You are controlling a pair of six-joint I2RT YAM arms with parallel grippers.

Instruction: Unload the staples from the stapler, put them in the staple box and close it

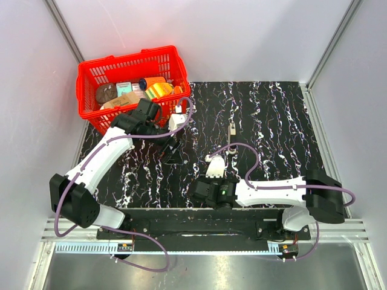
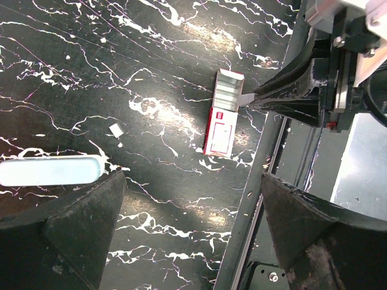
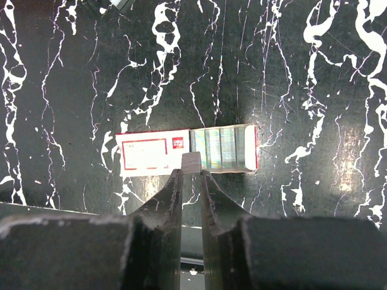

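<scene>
Top view looks down over whole table (image 1: 272,121); both wrist views close, downward, sharing white-and-red box (image 2: 219,130).

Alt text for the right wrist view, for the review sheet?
The right tool pinches a small grey strip of staples over a flat white-and-red box, which lies open on the black marbled table.

Table (image 1: 272,121) black, white-veined marble; basket (image 1: 91,72) red; stapler (image 2: 51,170) pale blue; box (image 3: 154,151) white, red-trimmed.
</scene>
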